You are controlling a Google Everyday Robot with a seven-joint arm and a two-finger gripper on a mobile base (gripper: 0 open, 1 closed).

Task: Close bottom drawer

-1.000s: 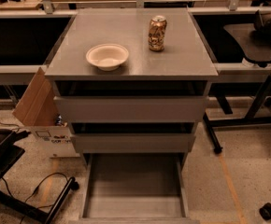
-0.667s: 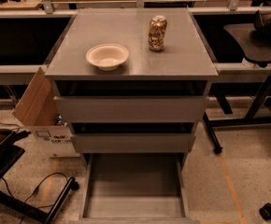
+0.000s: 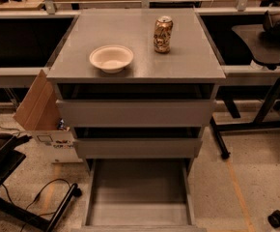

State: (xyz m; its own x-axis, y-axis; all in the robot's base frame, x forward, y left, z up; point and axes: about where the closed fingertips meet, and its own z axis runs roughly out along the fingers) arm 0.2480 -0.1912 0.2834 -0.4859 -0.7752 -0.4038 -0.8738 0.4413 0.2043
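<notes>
Camera view looks down on the bottom drawer (image 3: 137, 197), pulled well out from the foot of the grey cabinet (image 3: 135, 83) toward the lower edge of the frame. Its smooth grey tray lies bare, and its front edge is cut off by the frame. Above it, the middle drawer front (image 3: 137, 148) and the wider top drawer front (image 3: 135, 112) each stick out a little, with a dark gap over each. On the cabinet top, a pale bowl (image 3: 111, 58) sits left of centre, nothing visible inside it, and a drink can (image 3: 163, 34) stands upright, apart to its right. An open cardboard box (image 3: 36, 105) leans against the cabinet's left side. The gripper is out of the frame, so I cannot tell its state.
</notes>
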